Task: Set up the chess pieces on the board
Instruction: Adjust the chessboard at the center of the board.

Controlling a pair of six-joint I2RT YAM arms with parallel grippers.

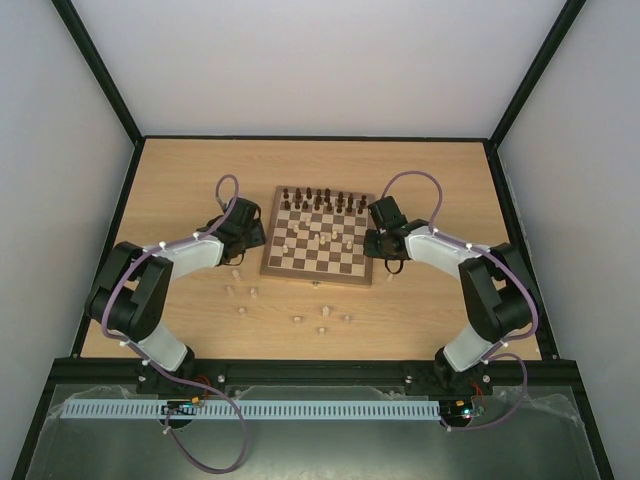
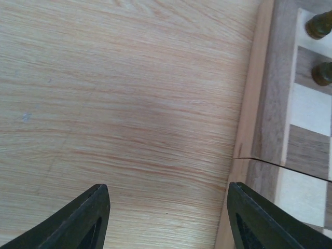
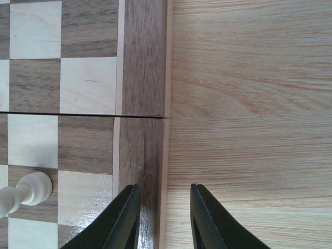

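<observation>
The board (image 1: 318, 262) lies in the middle of the table, with dark pieces along its far rows and a few cream chess pieces (image 1: 325, 240) on its middle squares. Several more cream pieces (image 1: 241, 311) lie loose on the table in front of it. My left gripper (image 1: 250, 233) is open wide and empty over bare table just left of the board's left border (image 2: 267, 104); its midpoint is (image 2: 168, 207). My right gripper (image 1: 378, 242) is open and empty, straddling the board's right border (image 3: 142, 78); its midpoint is (image 3: 165, 207). One cream piece (image 3: 23, 193) stands on a square to its left.
Two dark pieces (image 2: 320, 46) stand near the board's left edge. A lone cream piece (image 1: 389, 278) lies by the board's near right corner. Black frame rails (image 1: 120, 200) border the table, and white walls enclose it.
</observation>
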